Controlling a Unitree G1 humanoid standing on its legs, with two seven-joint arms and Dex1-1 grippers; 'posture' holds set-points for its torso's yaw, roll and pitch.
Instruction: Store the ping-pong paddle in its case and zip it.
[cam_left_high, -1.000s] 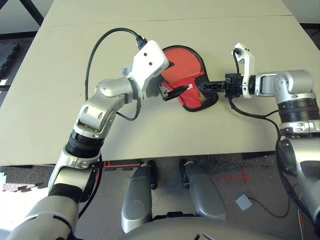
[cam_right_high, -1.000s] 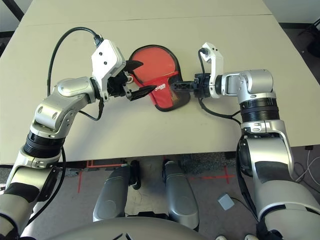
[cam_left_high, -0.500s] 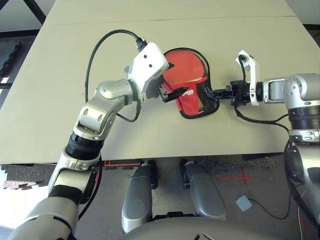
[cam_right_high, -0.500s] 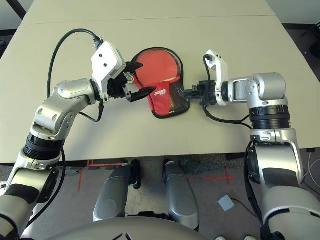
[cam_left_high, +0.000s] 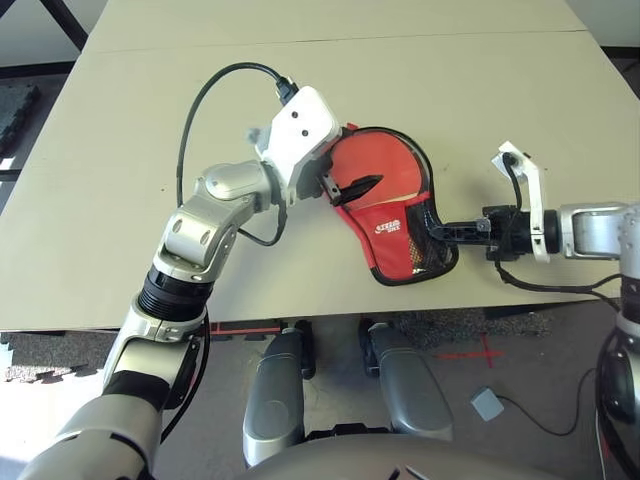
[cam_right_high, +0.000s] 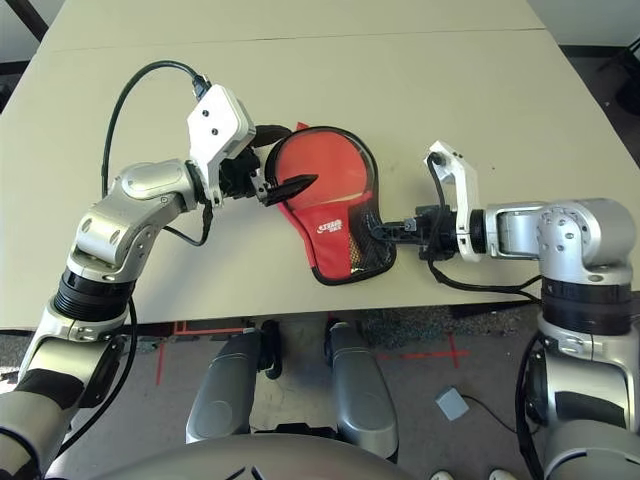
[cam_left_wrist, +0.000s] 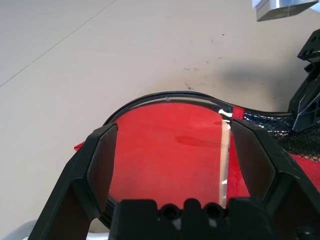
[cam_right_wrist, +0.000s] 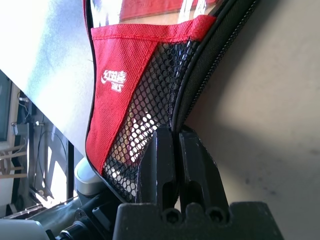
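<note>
Two pincers attend your case (cam_left_high: 392, 205) on the counter (cam_left_high: 120, 120): right pincer (cam_right_high: 385, 231) clenched on its zipper edge, now dragged nearer you; left pincer (cam_left_high: 345, 188) released, hovering over the case's red face.

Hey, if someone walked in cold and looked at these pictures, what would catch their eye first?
The red case mid-table, between both arms, grabs attention first. The right gripper has its jaws shut on the case's black zipper edge beside the mesh pocket, at the end nearer the robot. The left gripper hangs open over the round red end.
</note>
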